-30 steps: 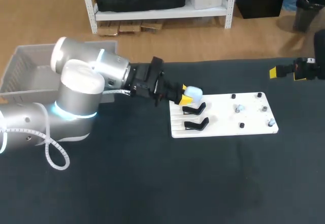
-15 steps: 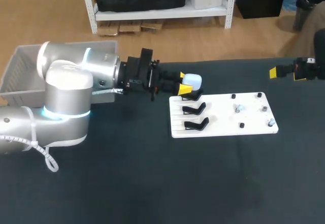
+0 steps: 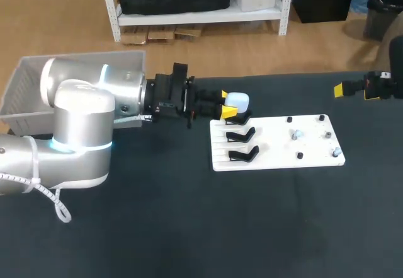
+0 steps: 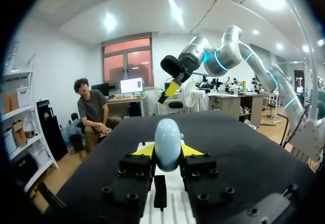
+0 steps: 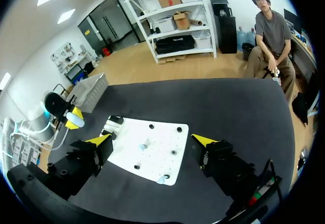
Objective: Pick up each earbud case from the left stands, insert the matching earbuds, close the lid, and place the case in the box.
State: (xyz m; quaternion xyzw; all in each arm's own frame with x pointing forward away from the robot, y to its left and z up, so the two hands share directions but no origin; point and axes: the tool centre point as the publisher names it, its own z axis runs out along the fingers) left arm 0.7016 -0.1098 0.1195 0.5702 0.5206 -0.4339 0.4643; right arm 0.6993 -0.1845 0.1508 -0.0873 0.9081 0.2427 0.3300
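My left gripper (image 3: 228, 110) is shut on a pale blue earbud case (image 3: 237, 101), held level above the far left corner of the white board (image 3: 277, 152). In the left wrist view the case (image 4: 167, 141) stands upright between the yellow tips of the left gripper (image 4: 167, 152). Three black stands (image 3: 242, 135) on the board's left part are empty. Small pale earbuds (image 3: 295, 134) sit on pegs at the board's right part. My right gripper (image 5: 152, 141) is open, high over the table's far right, looking down on the board (image 5: 152, 158).
A grey basket (image 3: 25, 82) stands at the table's far left corner, behind my left arm. Dark tabletop (image 3: 220, 227) surrounds the board. Small black pegs (image 3: 300, 156) dot the board's right part.
My left arm has swung round and levelled out, carrying the case a little up and away from the stands toward the board's far edge. The right arm has not moved.
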